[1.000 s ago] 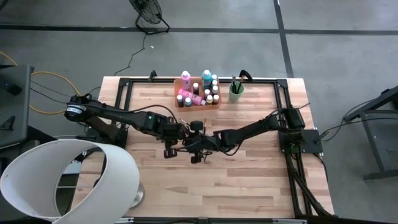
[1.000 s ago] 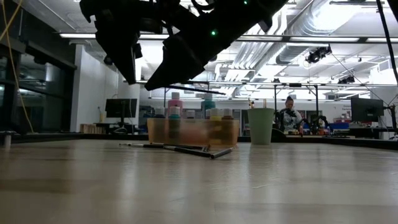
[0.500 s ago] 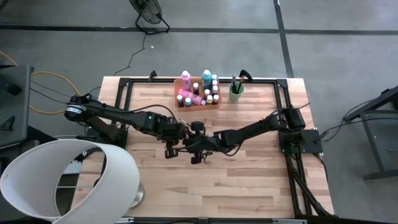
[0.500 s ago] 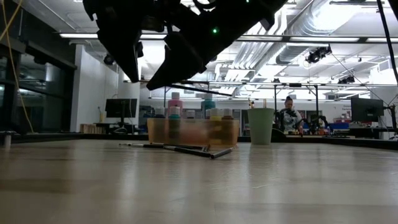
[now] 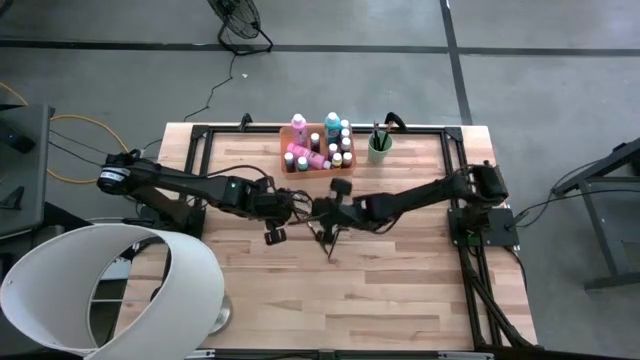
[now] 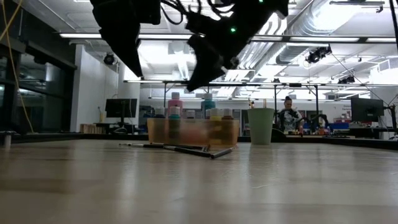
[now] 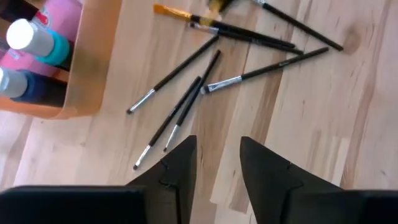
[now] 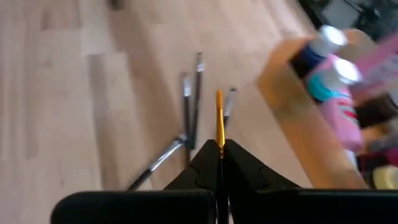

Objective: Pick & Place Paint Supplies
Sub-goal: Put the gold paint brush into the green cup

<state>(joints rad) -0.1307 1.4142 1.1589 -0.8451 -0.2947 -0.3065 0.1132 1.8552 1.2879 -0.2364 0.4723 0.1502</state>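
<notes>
Near edge of the counter is bare wood. Mid-counter, both arms are being held above the surface, claws close together.

Left claw is being held over the loose brushes with its two dark fingers parted by a small gap, nothing seen between them (in the high view it is at).

Right claw is being kept closed on a paintbrush; the orange-bristled tip is sticking out past the fingertips, and the handle is hanging out behind in the high view. From above this claw sits at, just right of the left one.

Loose paintbrushes are lying scattered flat on the counter beside the tray, some crossing (exact count cannot be told); in the low view they are showing as thin dark lines in front of the tray.

Farther back, the orange tray is holding the paint bottles, pink, teal and dark, white caps, some upright and some lying down. Tray wall is also being seen at and.

Just right of the tray a light green cup is standing upright with brushes in it; also at.

Beyond the counter, a person is being seen in the room.
</notes>
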